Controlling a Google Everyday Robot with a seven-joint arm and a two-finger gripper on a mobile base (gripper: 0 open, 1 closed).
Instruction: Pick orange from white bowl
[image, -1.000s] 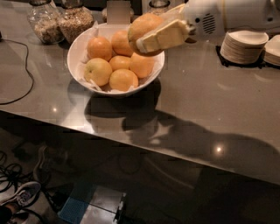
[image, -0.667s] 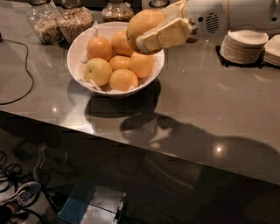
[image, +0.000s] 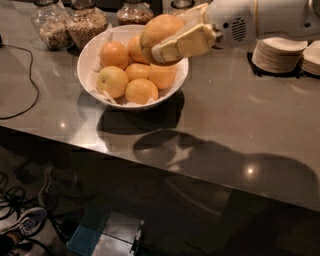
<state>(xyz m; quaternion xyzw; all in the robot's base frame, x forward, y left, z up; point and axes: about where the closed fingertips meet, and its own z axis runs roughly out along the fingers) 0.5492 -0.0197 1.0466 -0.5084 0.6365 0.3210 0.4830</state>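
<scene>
Worktop (image: 240, 125): grey, glossy, dimly lit; glass jars (image: 87, 25), black cable (image: 30, 75) and stacked white dishes (image: 277, 52) are carried. Orange (image: 159, 26) is clamped in the tool (image: 170, 37), held just above the white bowl (image: 87, 50).

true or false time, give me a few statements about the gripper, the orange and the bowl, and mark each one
1. The two-finger gripper has its jaws shut on the large round orange. True.
2. That orange lies among the other fruit in the wide glossy white bowl. False: it is held up above the pile, over the bowl's far side.
3. The bowl is empty. False: several orange and yellowish fruits lie in it on crinkled white paper.
4. Glass jars of grains stand behind the bowl. True.
5. The stack of small white dishes sits between the jars and the bowl. False: it stands apart at the picture's right edge.
</scene>
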